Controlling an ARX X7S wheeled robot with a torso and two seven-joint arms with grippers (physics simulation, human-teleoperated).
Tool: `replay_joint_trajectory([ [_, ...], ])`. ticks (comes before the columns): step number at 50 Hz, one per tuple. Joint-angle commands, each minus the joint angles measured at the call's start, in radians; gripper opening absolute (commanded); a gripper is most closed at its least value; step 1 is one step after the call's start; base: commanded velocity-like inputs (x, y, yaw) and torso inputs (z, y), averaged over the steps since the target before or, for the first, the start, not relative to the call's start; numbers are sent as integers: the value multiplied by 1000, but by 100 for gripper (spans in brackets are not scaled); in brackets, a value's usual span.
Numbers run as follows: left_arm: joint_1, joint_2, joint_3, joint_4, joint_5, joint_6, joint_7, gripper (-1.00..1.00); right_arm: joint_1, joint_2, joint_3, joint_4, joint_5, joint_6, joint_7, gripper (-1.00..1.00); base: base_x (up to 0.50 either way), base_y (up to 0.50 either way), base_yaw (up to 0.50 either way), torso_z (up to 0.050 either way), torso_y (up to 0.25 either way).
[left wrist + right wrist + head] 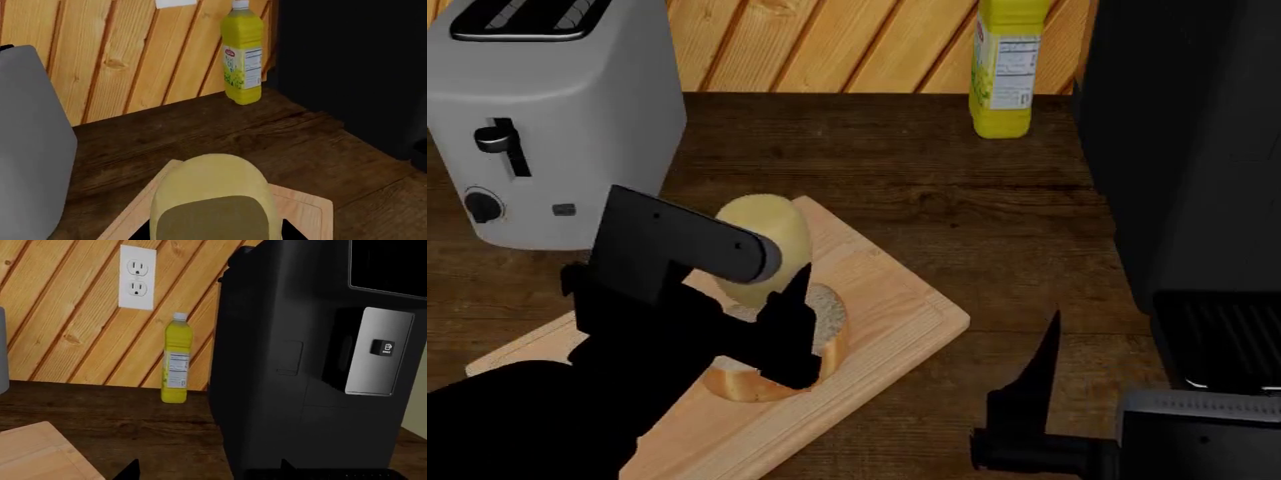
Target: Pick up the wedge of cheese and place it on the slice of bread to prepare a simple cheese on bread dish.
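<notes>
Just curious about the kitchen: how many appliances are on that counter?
2: a toaster at the back left, and a black coffee machine on the right. Others may sit outside the views.

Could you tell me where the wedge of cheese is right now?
In the head view, the pale yellow rounded cheese wedge sits left of centre in the left gripper, over the wooden cutting board, beside the oval bread slice.

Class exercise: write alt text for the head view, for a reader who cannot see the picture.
The robot's left hand holds a pale yellow wedge of cheese over a slice of bread on a wooden cutting board. A grey toaster stands behind on the dark wood counter, a yellow bottle at the back, a black coffee machine to the right.
</notes>
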Motion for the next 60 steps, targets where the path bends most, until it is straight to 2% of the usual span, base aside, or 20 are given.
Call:
replay_joint_trajectory([
  [1, -4, 5, 0, -17, -32, -15, -23, -100, -8, 0, 3, 7, 4, -6, 4, 100, 0, 0, 0, 0, 0],
  [60, -10, -6, 73, -139, -26, 24, -10, -100, -16, 5, -16, 26, 11, -12, 16, 100, 0, 0, 0, 0, 0],
])
